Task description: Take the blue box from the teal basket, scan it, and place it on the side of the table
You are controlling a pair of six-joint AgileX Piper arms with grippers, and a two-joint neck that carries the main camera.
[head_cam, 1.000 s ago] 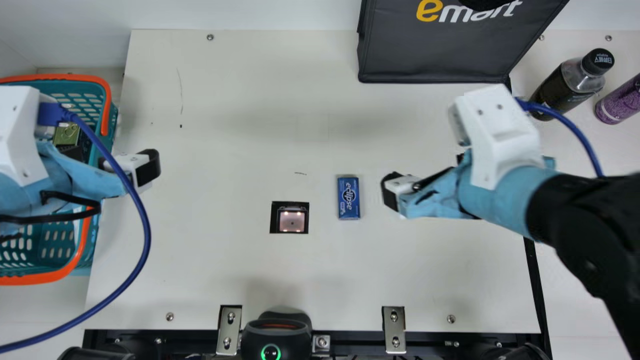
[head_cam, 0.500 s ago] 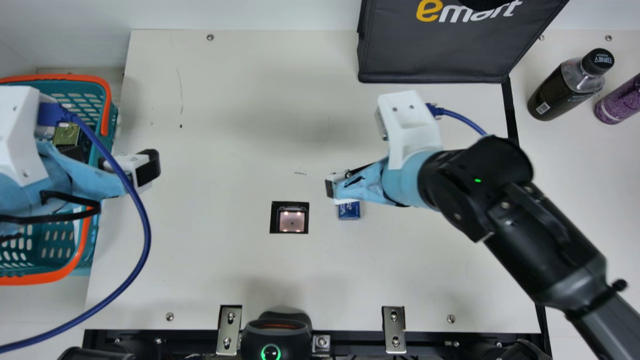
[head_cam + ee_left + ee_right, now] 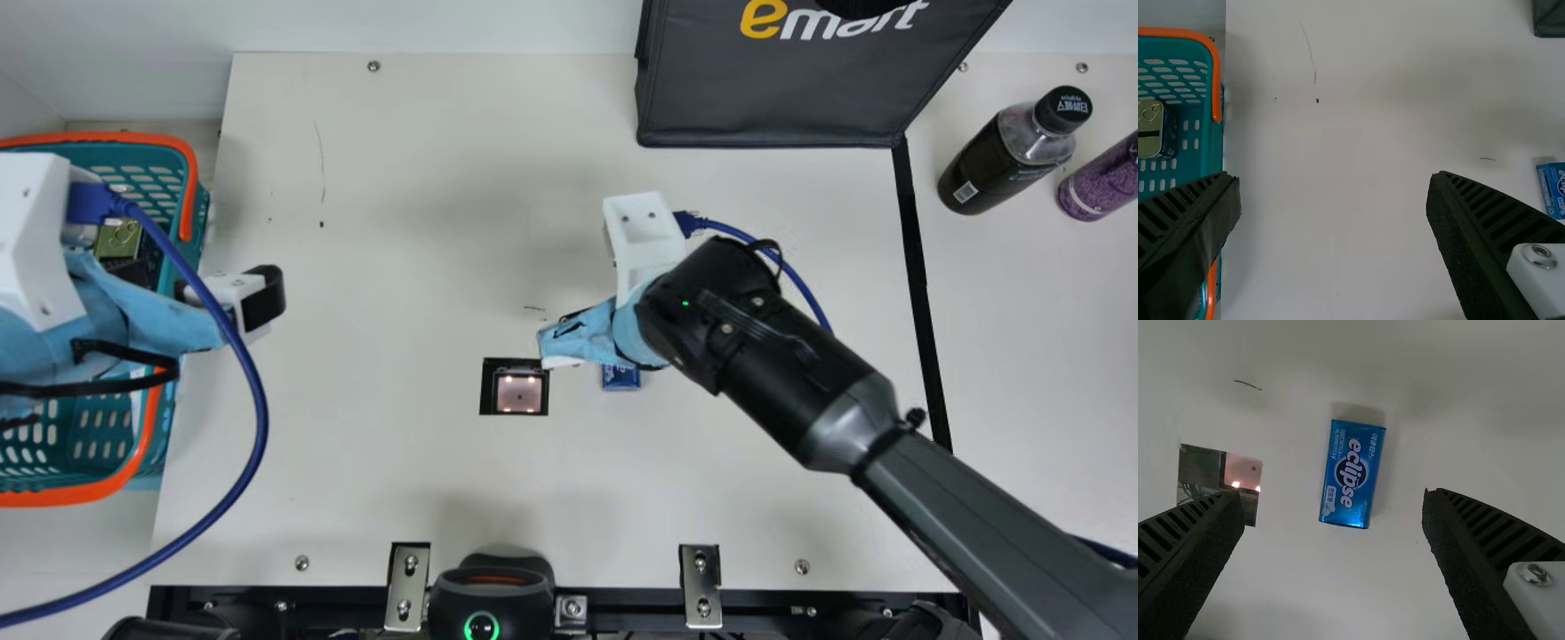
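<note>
Blue box (image 3: 1352, 475), lying flat on the table (image 3: 400, 222) right of the scanner window (image 3: 517, 393). Right gripper (image 3: 1335, 493), jaws open, best centres and squares to the long sides before descending; left gripper (image 3: 1333, 175), jaws also parted.

Dark bag (image 3: 765, 98), bottle (image 3: 996, 164), purple container (image 3: 1102, 180)

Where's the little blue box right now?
In the main view, the blue box lies on the table just right of the scanner window, partly hidden by my right arm.
</note>
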